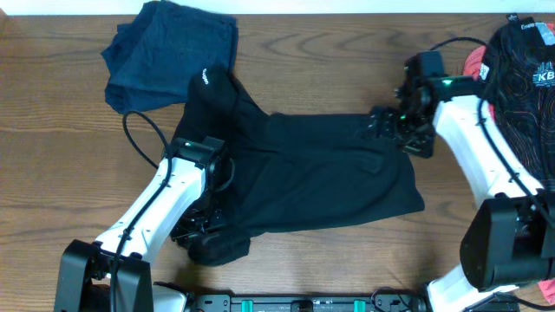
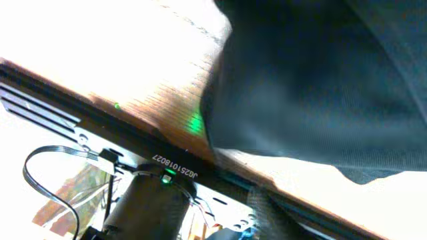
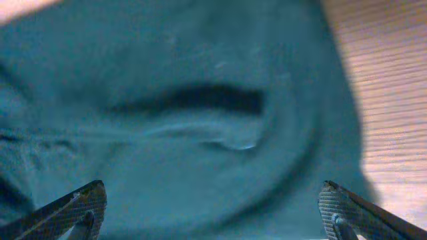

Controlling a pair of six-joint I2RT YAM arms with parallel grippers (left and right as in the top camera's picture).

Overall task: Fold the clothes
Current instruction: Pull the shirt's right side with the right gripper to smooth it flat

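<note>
The left hand [image 1: 198, 232] sits low on the near-left sleeve of the black garment [image 1: 329, 178]. I cannot tell whether it is parted or pinching cloth, since its own camera shows only dark fabric, the desk [image 1: 52, 156] edge and the rail below. If it rises with a fold caught, that sleeve will likely drag and bunch, and being close to the front edge it could slip over. The right hand [image 1: 379, 126] hovers with its jaws spread wide at the garment's far-right edge, holding nothing. A ripple lies under it, and closing there may catch only the top layer, so the fold would come out skewed. The garment lies spread across the middle of the desk, its body fairly smooth and the near-left sleeve crumpled under the left arm. The far-left sleeve, with a small white mark, reaches up against the rumpled navy garment [image 1: 169, 52], which a hard pull might tug along. A black piece with red lines [image 1: 525, 78] and a coral-pink one [image 1: 473, 62] are heaped at the far right, well apart
</note>
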